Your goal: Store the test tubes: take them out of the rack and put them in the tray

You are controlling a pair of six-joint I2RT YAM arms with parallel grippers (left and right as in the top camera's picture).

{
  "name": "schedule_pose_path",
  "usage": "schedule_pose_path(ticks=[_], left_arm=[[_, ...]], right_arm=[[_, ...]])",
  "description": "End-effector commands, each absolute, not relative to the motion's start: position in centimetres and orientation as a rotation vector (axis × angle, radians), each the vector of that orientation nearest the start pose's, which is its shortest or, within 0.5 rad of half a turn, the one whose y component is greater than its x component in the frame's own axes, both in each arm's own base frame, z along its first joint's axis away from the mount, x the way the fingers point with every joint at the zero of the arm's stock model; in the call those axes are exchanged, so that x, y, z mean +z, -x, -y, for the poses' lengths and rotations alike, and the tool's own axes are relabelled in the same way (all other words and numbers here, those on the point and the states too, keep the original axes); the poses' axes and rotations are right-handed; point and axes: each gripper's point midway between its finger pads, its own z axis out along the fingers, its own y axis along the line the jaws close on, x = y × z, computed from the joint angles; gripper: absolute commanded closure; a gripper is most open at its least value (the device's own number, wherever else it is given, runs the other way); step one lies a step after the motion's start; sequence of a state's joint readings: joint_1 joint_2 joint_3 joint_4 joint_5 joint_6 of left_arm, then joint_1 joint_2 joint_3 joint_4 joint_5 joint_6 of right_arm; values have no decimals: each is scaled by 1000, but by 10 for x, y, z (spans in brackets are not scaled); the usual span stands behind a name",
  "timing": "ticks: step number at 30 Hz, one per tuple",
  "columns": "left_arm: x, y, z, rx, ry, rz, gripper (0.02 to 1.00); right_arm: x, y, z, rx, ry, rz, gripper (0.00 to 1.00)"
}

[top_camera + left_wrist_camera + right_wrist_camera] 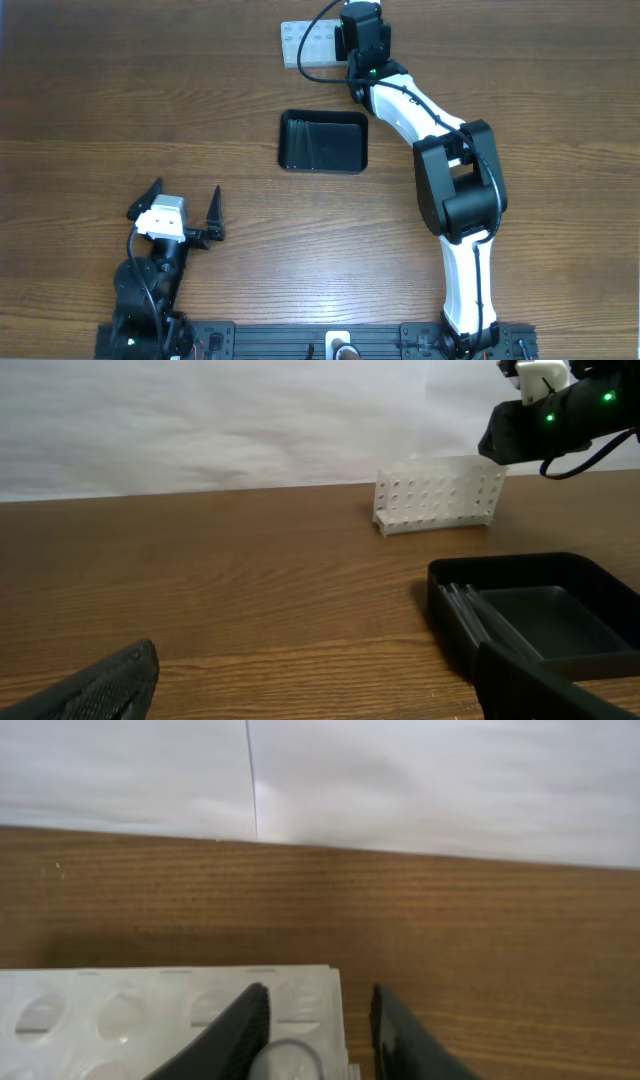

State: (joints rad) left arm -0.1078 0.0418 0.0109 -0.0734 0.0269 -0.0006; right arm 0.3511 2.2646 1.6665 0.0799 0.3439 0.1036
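Note:
The white test tube rack (310, 45) stands at the table's far edge, its holed top (150, 1015) close under my right gripper (320, 995). That gripper (360, 40) hangs over the rack's right end, its fingers apart on either side of a clear tube's rim (287, 1058) in the corner hole. The black tray (323, 142) lies mid-table with a few clear tubes (480, 615) along its left side. My left gripper (185, 205) rests low at the near left, open and holding nothing, far from the rack (440, 495) and the tray (540, 615).
Bare wooden tabletop surrounds the tray and the rack. A white wall rises just behind the rack. The right arm (455, 180) stretches from the near right up past the tray's right side.

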Motion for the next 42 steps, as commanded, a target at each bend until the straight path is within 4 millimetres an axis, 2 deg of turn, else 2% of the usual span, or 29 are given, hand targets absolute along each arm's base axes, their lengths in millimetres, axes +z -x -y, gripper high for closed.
schedule_pose_path(ticks=[1,20,26,30,32,37,42], left_arm=[[150,-245,31,-113,-107,-1673,20],[150,-245,31,-113,-107,-1673,18],[150,-245,31,-113,-107,-1673,20],[150,-245,31,-113,-107,-1673,18],[150,-245,31,-113,-107,-1673,18],[150,-245,31,-113,-107,-1673,20],[150,-245,31,-113,-107,-1673,18]], right_arm=[[118,-616,-163,-87,35,-2037,761],[119,-616,-165,-83,37,-2031,917],[138,-618,-172,-71,43,-2016,945],[171,-619,-175,-64,43,-2004,976],[194,-619,-178,-55,42,-1986,980],[263,-614,-179,-26,24,-1914,969],[331,-596,-176,20,-5,-1852,969]])
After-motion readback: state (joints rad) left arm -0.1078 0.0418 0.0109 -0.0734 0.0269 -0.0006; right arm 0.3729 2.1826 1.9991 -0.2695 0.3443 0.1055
